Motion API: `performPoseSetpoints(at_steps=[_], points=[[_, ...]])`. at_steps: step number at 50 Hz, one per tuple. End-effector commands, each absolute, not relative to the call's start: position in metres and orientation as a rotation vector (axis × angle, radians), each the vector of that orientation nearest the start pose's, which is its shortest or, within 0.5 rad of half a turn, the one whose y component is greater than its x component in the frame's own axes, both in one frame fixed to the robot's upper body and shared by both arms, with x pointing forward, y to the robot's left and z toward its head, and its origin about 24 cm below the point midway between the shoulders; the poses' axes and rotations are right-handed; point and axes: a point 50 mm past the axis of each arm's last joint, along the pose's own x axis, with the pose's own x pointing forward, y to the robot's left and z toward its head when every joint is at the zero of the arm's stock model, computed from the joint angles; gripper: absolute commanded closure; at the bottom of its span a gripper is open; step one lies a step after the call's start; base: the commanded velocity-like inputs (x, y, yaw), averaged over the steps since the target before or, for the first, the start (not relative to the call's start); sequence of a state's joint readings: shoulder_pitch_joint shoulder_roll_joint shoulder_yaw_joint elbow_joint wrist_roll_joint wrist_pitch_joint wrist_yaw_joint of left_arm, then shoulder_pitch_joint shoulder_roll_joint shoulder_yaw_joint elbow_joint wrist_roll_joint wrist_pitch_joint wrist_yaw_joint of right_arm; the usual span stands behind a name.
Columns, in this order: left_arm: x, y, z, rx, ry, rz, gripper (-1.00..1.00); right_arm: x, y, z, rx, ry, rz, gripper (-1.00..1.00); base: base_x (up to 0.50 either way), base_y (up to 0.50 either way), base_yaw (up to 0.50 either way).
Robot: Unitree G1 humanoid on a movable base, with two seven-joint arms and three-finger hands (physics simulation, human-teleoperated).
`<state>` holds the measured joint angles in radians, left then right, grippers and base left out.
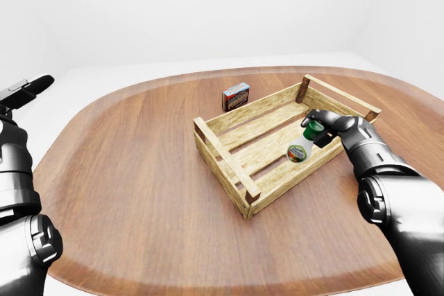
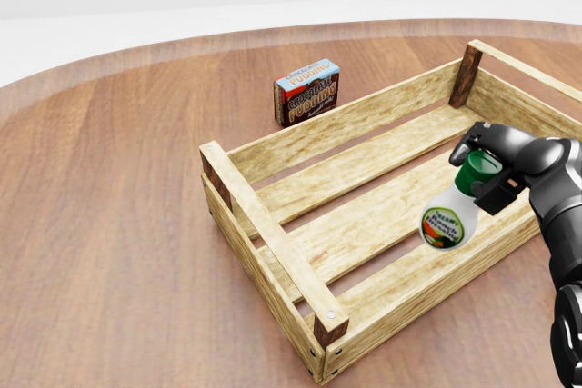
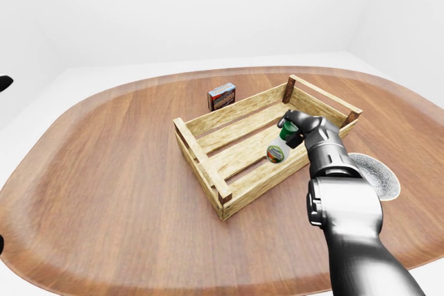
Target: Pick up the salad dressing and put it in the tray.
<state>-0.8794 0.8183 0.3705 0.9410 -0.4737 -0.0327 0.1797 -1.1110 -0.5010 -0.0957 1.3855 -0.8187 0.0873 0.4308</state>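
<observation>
R hand (image 2: 486, 168) clamped on green cap of salad dressing (image 2: 449, 217). Bottle hangs tilted below hand, base down-left, inside tray (image 2: 264, 224) over slats; contact w/ slats unclear. L hand (image 1: 24, 91) far off, fingers unreadable.

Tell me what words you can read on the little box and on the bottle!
"CHOCOLATE PUDDING", on the small red, blue and brown box on the brown wooden table.
The round label on the white bottle with the green cap, held by the right hand over the wooden slatted tray: too blurred to read.
</observation>
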Motion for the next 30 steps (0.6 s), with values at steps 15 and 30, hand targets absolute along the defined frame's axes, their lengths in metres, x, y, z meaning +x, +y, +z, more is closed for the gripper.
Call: performPoseSetpoints(at_steps=[15,30], points=[[0.321,0.406,0.227,-0.166,-0.291,0.765,-1.00,0.390,-0.273,0.119,-0.976,0.643,0.169,1.00,0.00,0.00,0.00],[0.322,0.405,0.225,-0.161,-0.289,0.762,-1.00,0.387,-0.271,0.110,-0.979,0.678,0.210,-1.00,0.00,0.00,0.00]])
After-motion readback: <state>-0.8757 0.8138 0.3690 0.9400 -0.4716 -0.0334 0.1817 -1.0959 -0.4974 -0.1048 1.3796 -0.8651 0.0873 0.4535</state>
